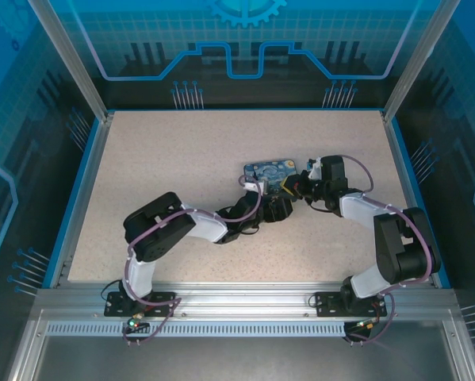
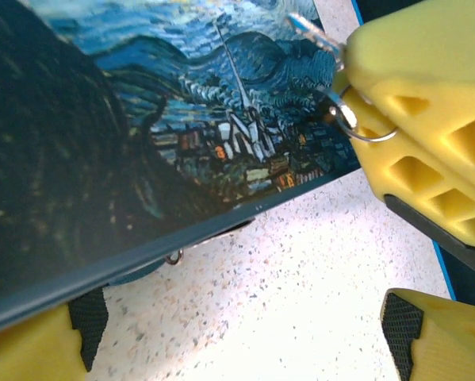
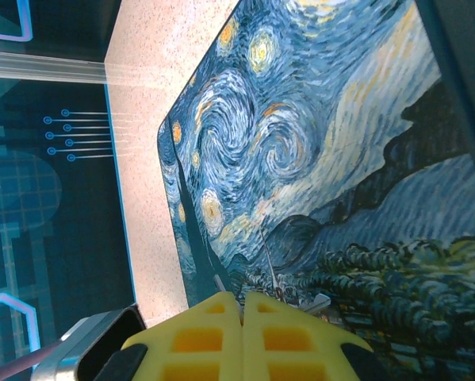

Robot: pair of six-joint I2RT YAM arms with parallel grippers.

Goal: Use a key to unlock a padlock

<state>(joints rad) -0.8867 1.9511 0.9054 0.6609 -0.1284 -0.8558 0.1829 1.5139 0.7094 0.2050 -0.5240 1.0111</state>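
obstruction: Starry Night box (image 2: 142, 151) crowds your left gripper (image 2: 237, 337) | left: jaws wide apart, empty | right gripper (image 3: 241, 302): clamped on key (image 2: 308, 30)

Most of padlock (image 2: 172, 255) hidden under edge of painted box (image 2: 142, 143): only thin metal loop and dark sliver show, identity unsure. Part of key (image 2: 310, 33) buried between fingers of right gripper (image 3: 241, 302). Box cut by edges of both wrist views. Fingers (image 2: 431, 337) of left gripper (image 2: 235, 321) cropped at bottom edge. From above, key and padlock too small to tell
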